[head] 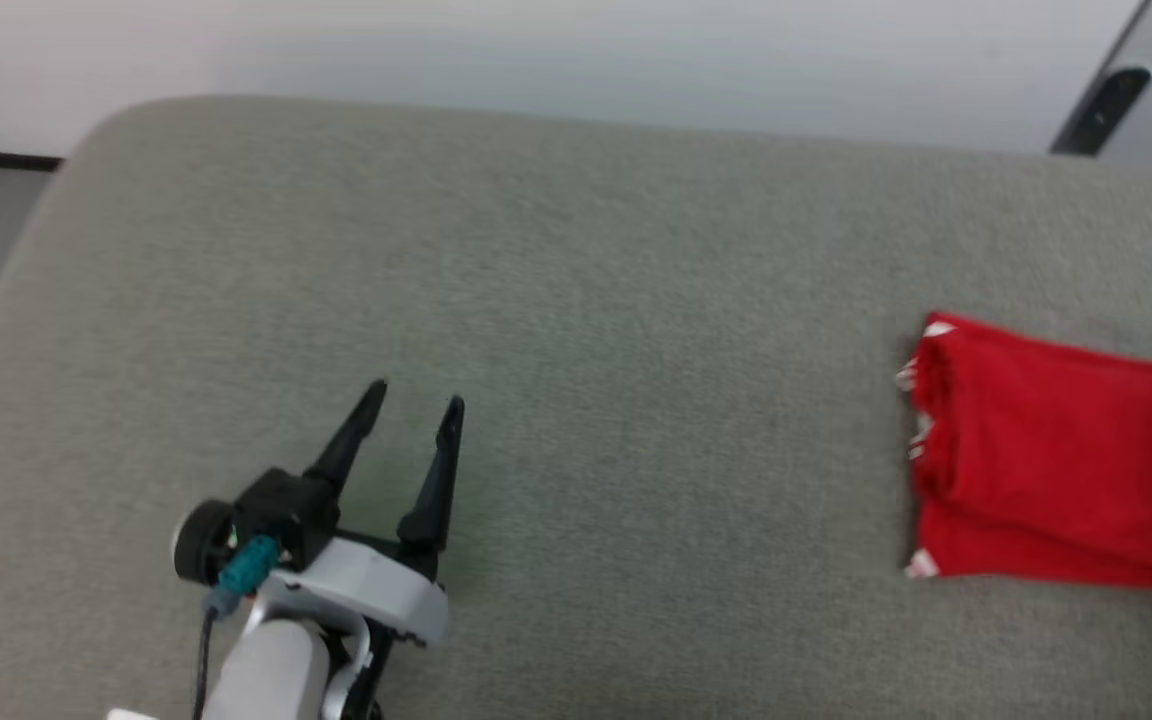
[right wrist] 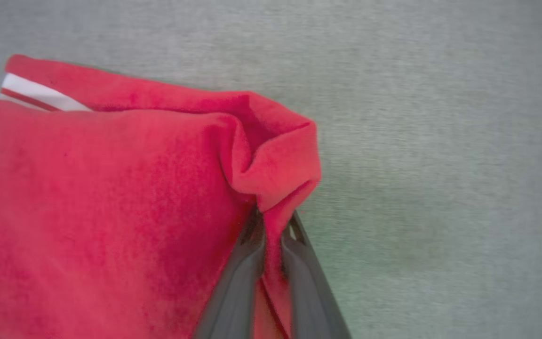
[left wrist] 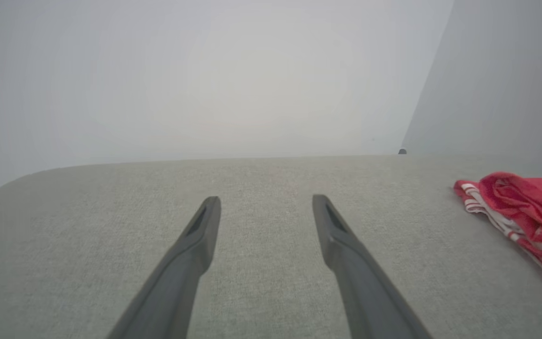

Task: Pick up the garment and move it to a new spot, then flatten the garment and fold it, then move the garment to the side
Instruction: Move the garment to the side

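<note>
While L claw (head: pixel 416 394) hangs spread, R wrist cam shows R claw (right wrist: pixel 274 226) pinching garment (right wrist: pixel 111 212).

Grey fabric surface (head: pixel 586 300) is spreading across most of the view, its far left corner rounded. Left gripper (head: pixel 416 395) is sitting low at left over the surface, fingers pointing up the view, jaws standing wide apart. Garment (head: pixel 1056 450) is lying folded at the right edge, plain red side up, white trim peeking out along its left side, well apart from the gripper.
</note>
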Motion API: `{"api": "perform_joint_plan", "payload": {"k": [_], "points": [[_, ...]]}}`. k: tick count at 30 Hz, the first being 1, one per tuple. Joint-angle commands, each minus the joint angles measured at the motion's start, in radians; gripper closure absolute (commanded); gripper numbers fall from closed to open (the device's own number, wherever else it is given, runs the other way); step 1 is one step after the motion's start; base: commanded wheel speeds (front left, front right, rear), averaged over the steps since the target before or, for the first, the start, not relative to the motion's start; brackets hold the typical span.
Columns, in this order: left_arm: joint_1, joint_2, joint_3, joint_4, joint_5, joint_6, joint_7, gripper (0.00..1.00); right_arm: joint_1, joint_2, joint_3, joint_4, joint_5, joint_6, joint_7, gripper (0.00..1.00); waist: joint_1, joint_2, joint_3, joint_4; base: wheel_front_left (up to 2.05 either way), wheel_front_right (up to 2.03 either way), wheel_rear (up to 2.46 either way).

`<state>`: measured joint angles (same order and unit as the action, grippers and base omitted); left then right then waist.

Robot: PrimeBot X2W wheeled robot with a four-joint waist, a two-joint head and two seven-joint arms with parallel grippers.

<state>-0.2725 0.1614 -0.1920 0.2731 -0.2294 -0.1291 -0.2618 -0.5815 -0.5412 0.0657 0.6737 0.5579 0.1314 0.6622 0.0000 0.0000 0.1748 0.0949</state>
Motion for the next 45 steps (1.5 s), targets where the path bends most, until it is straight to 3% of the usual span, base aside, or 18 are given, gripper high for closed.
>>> {"api": "perform_joint_plan", "payload": {"k": [1, 10, 19, 25, 36, 44, 45], "points": [[-0.016, 0.004, -0.001, -0.004, 0.000, -0.002, -0.003, 0.00, -0.015, -0.015, -0.008, 0.000, -0.002, -0.002, -0.011, 1.00, 0.0000, 0.0000, 0.056, -0.054, 0.00, 0.00, 0.00], [-0.069, 0.029, -0.008, -0.023, 0.005, -0.002, -0.003, 0.00, -0.093, -0.129, 0.023, 0.008, 0.002, -0.002, -0.055, 1.00, 0.0000, 0.0000, 0.138, -0.135, 0.00, 0.00, 0.00], [-0.095, 0.049, -0.006, -0.030, 0.012, -0.002, -0.003, 0.00, -0.160, -0.187, 0.055, -0.026, -0.031, -0.002, -0.042, 1.00, 0.0000, 0.0000, 0.186, -0.216, 0.00, 0.00, 0.00], [-0.110, 0.049, -0.014, -0.035, 0.015, -0.002, -0.003, 0.00, -0.181, -0.232, 0.046, -0.052, -0.072, -0.002, -0.033, 1.00, 0.0000, 0.0000, 0.211, -0.234, 0.00, 0.00, 0.00], [-0.114, 0.053, -0.032, -0.029, 0.000, -0.002, -0.003, 0.00, -0.166, -0.189, 0.043, 0.002, -0.148, -0.002, -0.016, 1.00, 0.0000, 0.0000, 0.228, -0.196, 0.00, 0.00, 0.00], [-0.115, 0.043, -0.042, -0.023, -0.010, -0.002, -0.003, 0.00, -0.194, -0.168, 0.000, 0.106, -0.214, -0.002, -0.028, 1.00, 0.0000, 0.0000, 0.219, -0.142, 0.00, 0.00, 0.00], [-0.112, 0.043, -0.041, -0.023, -0.009, -0.002, -0.003, 0.00, -0.194, -0.165, -0.011, 0.122, -0.221, -0.002, -0.031, 0.96, 0.0000, 0.0000, 0.216, -0.136, 0.00, 0.00, 0.00]]}}
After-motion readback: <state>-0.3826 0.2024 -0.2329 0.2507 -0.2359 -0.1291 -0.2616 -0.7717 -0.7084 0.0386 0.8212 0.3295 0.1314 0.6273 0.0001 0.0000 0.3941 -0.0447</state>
